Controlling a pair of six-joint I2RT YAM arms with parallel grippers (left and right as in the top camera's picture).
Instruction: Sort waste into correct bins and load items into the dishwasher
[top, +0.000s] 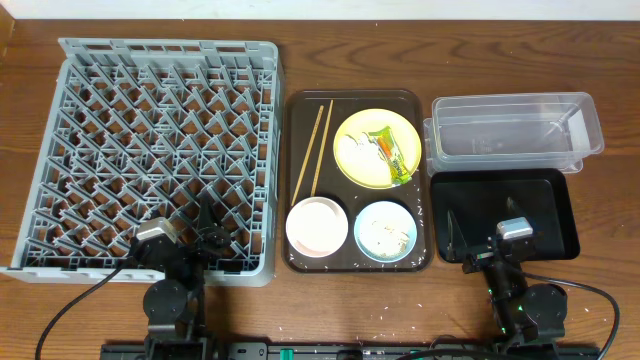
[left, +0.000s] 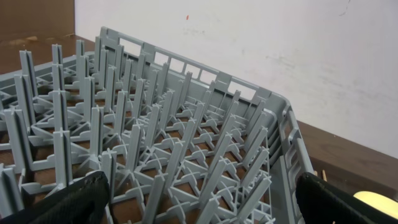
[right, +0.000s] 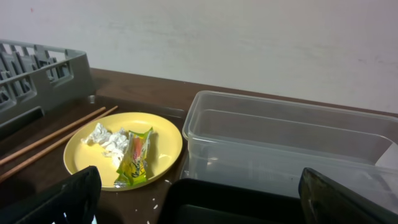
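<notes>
Left end effector and right end effector gape wide (both empty); only overhead shows the white bowl.

A brown wooden table carries four things in a row. On its left stands a large grey dish rack. Just beside it, in the middle, lies a dark brown serving tray. On the right sits a clear tub at the far side, with a shallow black tray directly in front, their edges meeting
</notes>
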